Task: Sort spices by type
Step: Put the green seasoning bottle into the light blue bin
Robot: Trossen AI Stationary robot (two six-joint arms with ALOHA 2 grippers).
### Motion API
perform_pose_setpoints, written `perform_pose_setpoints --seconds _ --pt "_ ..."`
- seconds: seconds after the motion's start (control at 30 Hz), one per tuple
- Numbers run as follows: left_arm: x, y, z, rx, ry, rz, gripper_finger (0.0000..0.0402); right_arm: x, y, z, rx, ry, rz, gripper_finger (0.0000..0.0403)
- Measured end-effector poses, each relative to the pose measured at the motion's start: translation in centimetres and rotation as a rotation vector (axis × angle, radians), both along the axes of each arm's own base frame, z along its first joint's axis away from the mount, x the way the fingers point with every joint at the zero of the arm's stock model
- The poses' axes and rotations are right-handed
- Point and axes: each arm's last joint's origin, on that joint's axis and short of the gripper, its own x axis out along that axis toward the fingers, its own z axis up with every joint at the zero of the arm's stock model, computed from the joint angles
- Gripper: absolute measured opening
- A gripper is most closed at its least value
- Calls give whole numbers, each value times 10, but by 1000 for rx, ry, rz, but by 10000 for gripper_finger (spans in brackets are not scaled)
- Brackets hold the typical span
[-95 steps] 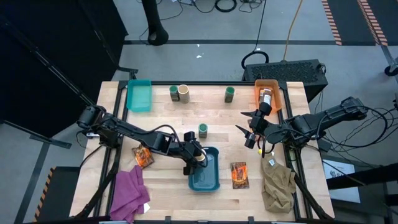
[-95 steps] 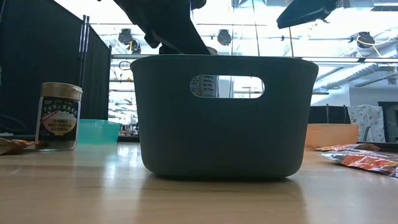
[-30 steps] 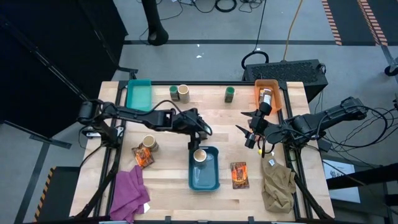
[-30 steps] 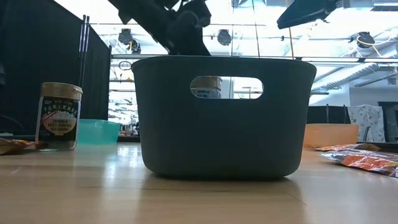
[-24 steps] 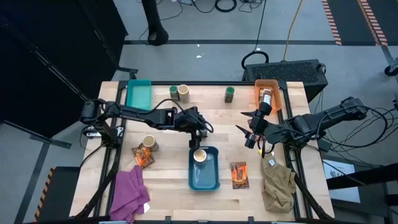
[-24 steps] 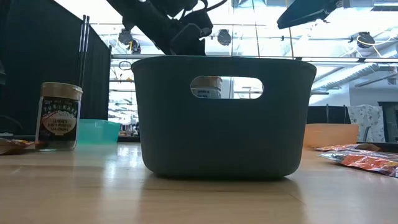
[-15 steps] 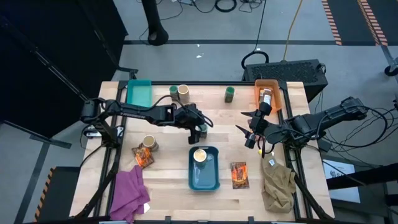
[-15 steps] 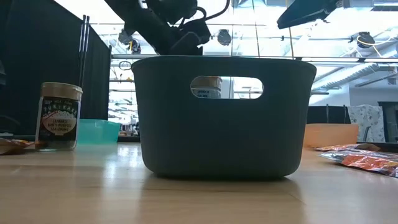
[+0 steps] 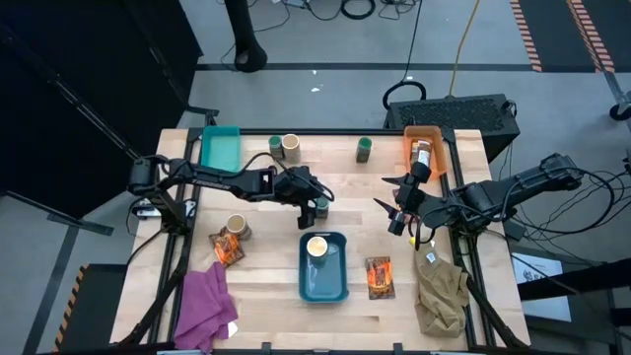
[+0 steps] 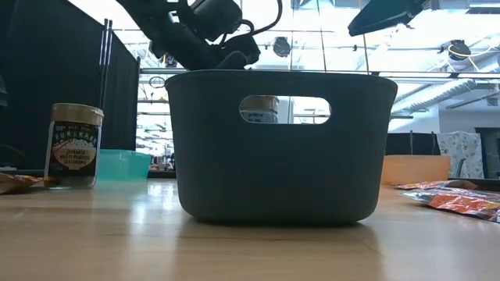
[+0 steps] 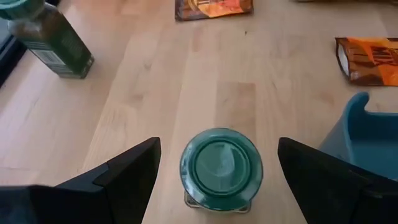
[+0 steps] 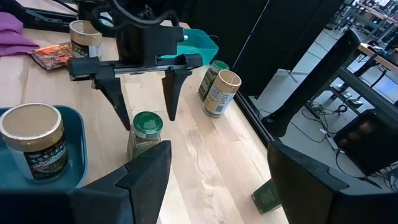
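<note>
My left gripper is open above the middle of the table, its fingers on either side of a green-lidded jar that stands upright on the wood; in the left wrist view a gap shows on both sides. A cream-topped jar stands in the blue bin. More jars stand near the far edge: green, cream, green. Another cream jar stands beside an orange packet. A second packet lies right of the bin. My right gripper waits open to the right.
A teal tray sits at the far left and an orange bin with a jar in it at the far right. A purple cloth lies at the near left, a khaki cloth at the near right.
My left gripper has drawn away from the blue bin toward the far edge, leaving the cream-topped jar standing in the bin, and now straddles the green jar. The right arm has kept still.
</note>
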Motion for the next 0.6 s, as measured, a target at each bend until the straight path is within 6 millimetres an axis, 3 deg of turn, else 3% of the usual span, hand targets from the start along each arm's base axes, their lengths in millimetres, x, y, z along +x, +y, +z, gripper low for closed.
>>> perform_pose_setpoints --seconds 0.2,0.6 --pt "-1 2 -1 0 6 5 329 0 0 0 0 0 0 249" --pt "6 2 -22 -38 59 4 329 0 0 0 0 0 0 249"
